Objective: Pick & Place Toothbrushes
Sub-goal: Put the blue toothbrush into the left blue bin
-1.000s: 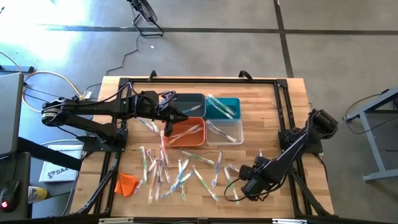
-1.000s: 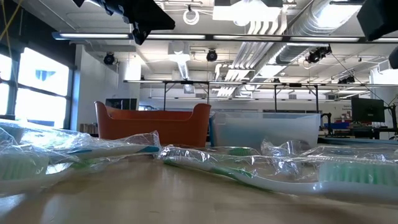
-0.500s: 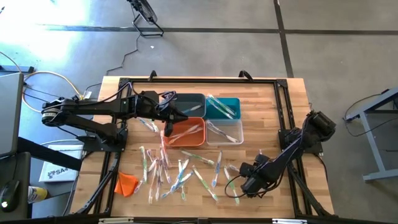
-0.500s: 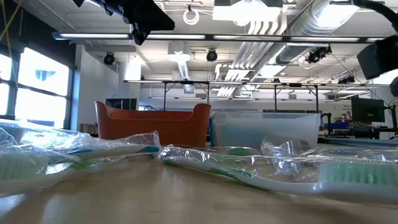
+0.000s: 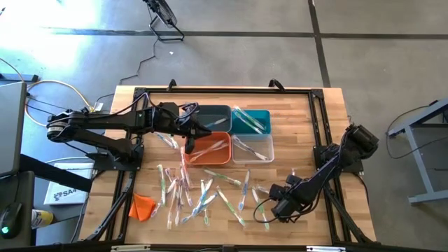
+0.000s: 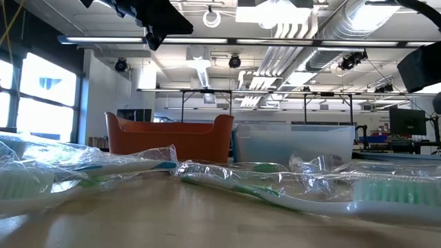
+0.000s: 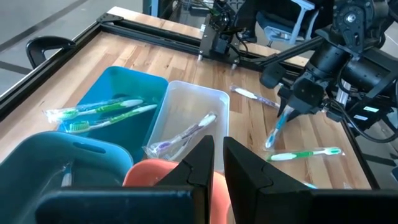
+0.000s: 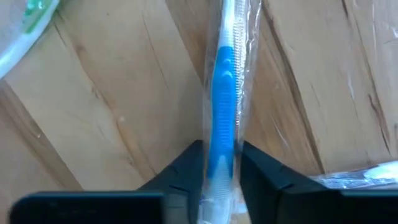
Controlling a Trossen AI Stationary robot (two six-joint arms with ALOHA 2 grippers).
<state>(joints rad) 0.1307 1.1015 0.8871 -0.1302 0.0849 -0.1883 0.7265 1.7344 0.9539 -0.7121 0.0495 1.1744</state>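
Four bins (image 5: 230,134) clustered mid-table (image 5: 294,126); orange cloth lump (image 5: 142,206) near its corner.

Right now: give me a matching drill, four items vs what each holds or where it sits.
Items:
1. teal bin
2. clear bin
3. right pincer
4. orange lump

Contents or place:
A. closed on a blue-handled toothbrush
B. green-handled toothbrushes inside
C. on the table's near-left corner, outside every bin
D. two toothbrushes inside, one purple-tinted

Pairs: 1-B, 2-D, 3-A, 4-C
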